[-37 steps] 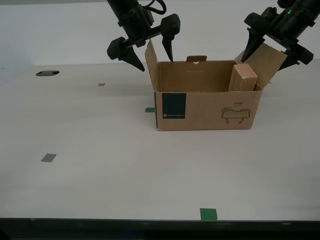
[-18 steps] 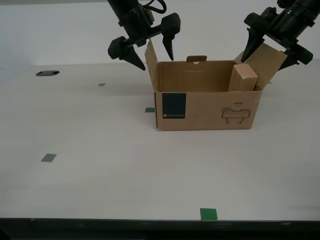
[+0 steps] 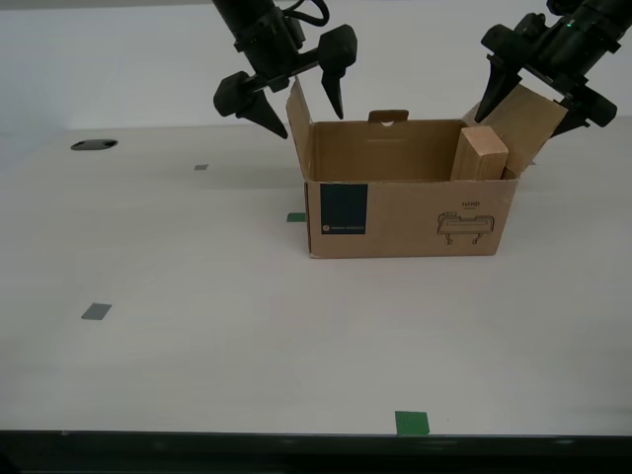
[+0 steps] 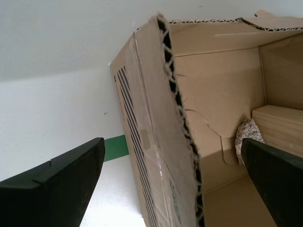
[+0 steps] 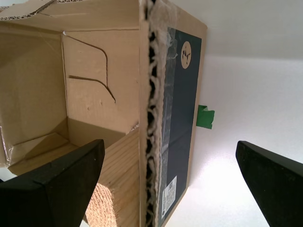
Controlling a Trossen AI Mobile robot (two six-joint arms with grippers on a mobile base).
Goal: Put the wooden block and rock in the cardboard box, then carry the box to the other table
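Wooden block, rock inside cardboard box — both end effectors spread astride flaps.

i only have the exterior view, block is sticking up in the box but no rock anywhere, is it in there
Observer: Yes. The second wrist view shows the rock on the floor of the cardboard box, beside the wooden block.
Operator: are the jaws really over the flaps
Observer: My second gripper is open, one finger outside the end flap and one inside the box.
Operator: and the other one
Observer: My first gripper is open too, straddling the opposite end wall, with the block and rock below its inner finger.
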